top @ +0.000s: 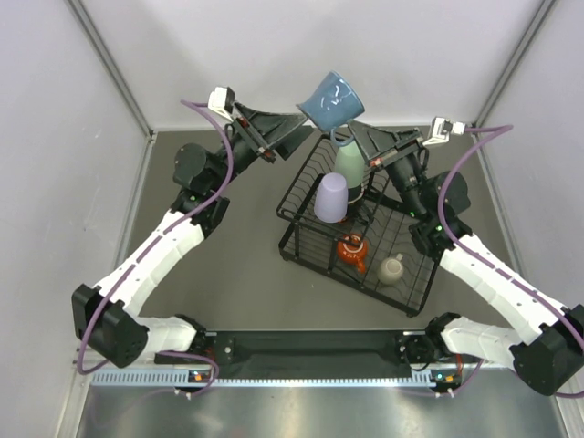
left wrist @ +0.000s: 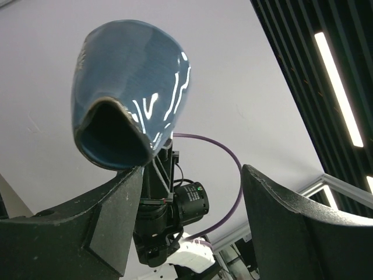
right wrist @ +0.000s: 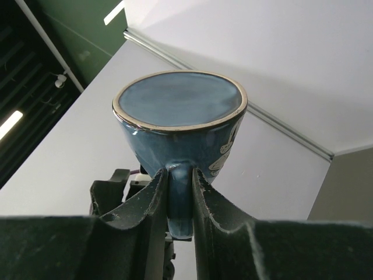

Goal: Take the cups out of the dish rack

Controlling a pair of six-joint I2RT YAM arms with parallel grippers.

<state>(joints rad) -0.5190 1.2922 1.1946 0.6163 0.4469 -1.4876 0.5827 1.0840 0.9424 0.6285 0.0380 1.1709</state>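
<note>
Mug (top: 332, 100), glossy blue, pale rim, handle fast in right claw (right wrist: 179, 178); left claw (left wrist: 192, 172) apart beside it.

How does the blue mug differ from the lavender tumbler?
The blue mug is held above the dish rack, its handle pinched by the right gripper; the lavender tumbler stands in the rack, ungripped. The mug is squat and handled, the tumbler slim, no handle showing. Both are cups.

From above, the blue mug (top: 332, 100) hid the far end of the mint-green tumbler (top: 349, 166) and the tips of the right gripper (top: 354, 130). The elbow of the right arm (top: 493, 274) was clipped by the right edge. From the left wrist, the mug's handle was hidden behind its body, and the left gripper (left wrist: 192, 172) had both fingers (left wrist: 87, 233) cut by the bottom edge.
</note>
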